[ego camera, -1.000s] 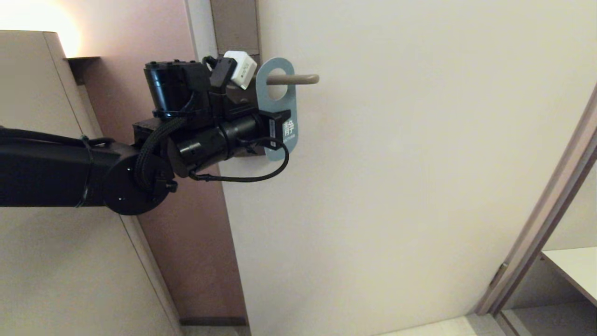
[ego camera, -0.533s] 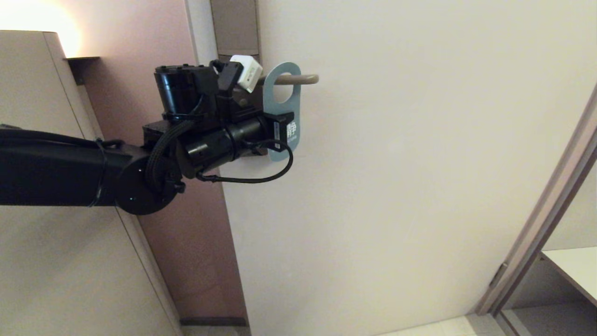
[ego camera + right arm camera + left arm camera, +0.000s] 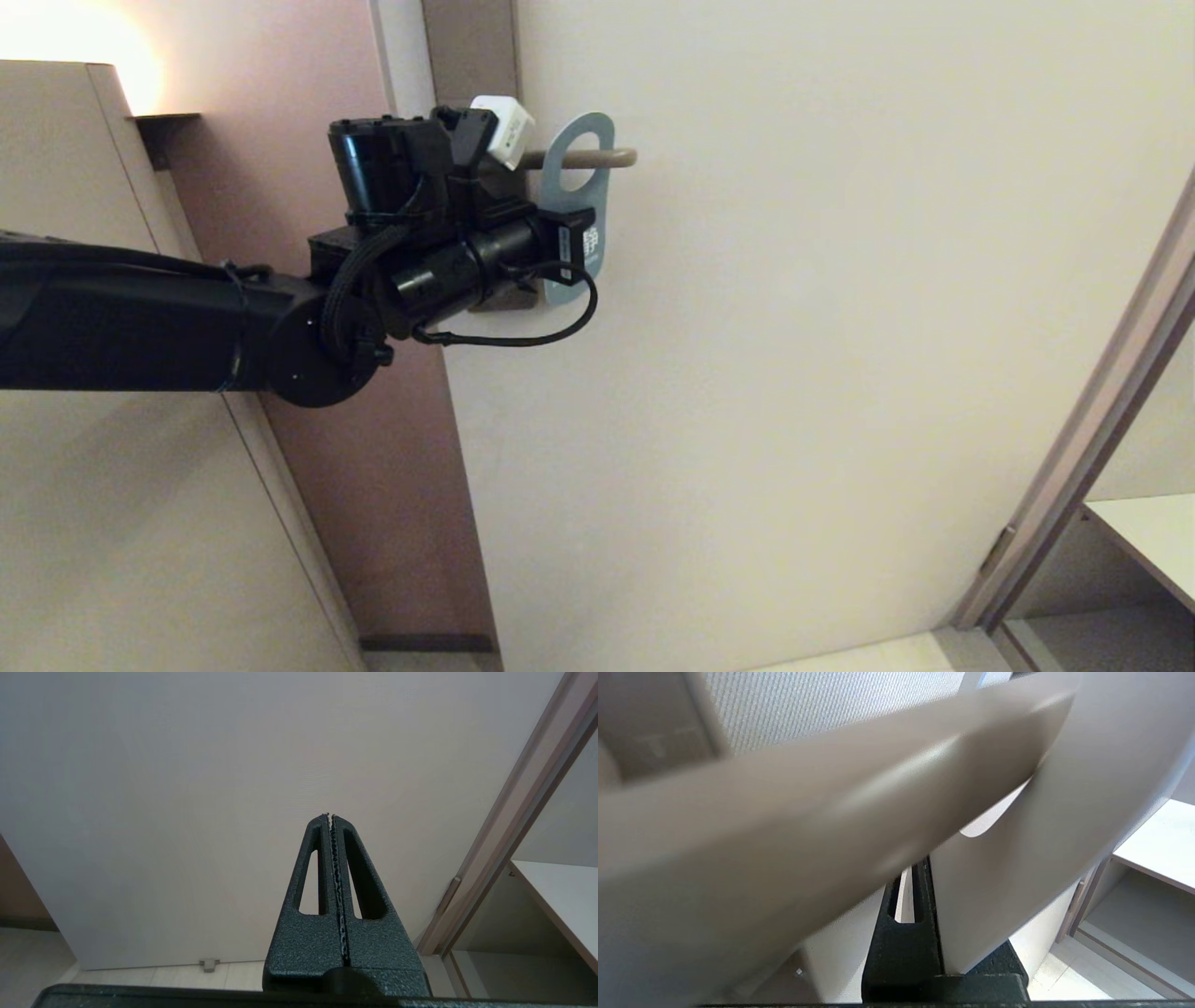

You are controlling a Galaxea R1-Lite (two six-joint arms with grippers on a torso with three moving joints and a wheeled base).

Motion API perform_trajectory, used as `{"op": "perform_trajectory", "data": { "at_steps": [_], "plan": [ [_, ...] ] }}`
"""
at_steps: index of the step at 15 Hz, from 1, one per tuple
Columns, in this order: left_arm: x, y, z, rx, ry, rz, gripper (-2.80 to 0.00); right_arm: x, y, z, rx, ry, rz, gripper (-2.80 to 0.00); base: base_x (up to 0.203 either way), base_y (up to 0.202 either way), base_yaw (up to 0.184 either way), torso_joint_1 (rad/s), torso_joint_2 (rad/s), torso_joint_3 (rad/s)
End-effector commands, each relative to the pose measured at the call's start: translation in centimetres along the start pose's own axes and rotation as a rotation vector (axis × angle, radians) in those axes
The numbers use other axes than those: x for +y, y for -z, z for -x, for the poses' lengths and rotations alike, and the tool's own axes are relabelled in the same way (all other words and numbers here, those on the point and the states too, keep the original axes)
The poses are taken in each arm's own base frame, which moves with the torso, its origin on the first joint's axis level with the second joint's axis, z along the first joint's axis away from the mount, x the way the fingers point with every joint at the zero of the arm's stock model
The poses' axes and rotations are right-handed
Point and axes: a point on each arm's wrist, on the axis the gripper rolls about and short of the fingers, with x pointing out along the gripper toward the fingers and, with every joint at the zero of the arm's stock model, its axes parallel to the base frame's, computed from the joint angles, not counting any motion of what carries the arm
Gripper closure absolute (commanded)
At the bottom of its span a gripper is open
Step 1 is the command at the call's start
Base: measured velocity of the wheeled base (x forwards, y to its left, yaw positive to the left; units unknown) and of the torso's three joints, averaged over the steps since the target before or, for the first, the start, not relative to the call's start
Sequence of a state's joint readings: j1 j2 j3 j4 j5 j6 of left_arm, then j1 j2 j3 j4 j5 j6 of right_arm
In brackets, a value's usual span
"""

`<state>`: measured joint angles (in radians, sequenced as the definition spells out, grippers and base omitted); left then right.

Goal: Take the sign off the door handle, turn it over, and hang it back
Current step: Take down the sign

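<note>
The left gripper (image 3: 571,245) is seen in the head view at the door (image 3: 840,327), reached in from the left on its black arm, and it is pinched on the lower part of the sign (image 3: 579,201). The sign's blue face, with white characters just beside the gripper, is turned toward the head camera. The oval hole in the sign's upper part is threaded by the door handle (image 3: 611,158), so the sign is carried on the lever while it is gripped below; the card is tilted, its top leaning away from the backplate side. The free end of the handle projects a little past the sign. The brown backplate (image 3: 470,47) is mostly covered by the wrist (its upper stretch is visible above the white camera block, its lower end below the wrist).

In the left wrist view, the pale other face of the sign (image 3: 1017,858) is seen close up, held edge-on between the 2 black fingers (image 3: 901,952), with the handle (image 3: 784,835) crossing in front as a broad blurred bar passing through the hole.

The right gripper (image 3: 331,816) is shown only by its own wrist view, held apart from the work and pointed at the plain door panel, its 2 fingers pressed together with nothing between them. A door frame (image 3: 1083,448) and a pale shelf (image 3: 1148,541) are visible at the right.
</note>
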<state>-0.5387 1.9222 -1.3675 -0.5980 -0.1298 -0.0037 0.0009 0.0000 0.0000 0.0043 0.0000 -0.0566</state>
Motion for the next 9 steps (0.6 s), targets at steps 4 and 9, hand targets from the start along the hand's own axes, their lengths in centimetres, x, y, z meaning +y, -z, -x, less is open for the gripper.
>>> {"op": "perform_trajectory", "data": {
  "at_steps": [4,9],
  "plan": [
    [0.0,-0.1,-0.6,-0.01,0.002,-0.002,0.0,0.0,0.0,0.0,0.0,-0.001,0.001,0.0,0.0,0.0,0.0,0.0,0.0,0.0],
    [-1.7,0.1,-0.8,-0.007,0.044,0.001,0.0,0.0,0.0,0.0,0.0,0.0,0.0,0.0,0.0,0.0,0.0,0.0,0.0,0.0]
  ]
}}
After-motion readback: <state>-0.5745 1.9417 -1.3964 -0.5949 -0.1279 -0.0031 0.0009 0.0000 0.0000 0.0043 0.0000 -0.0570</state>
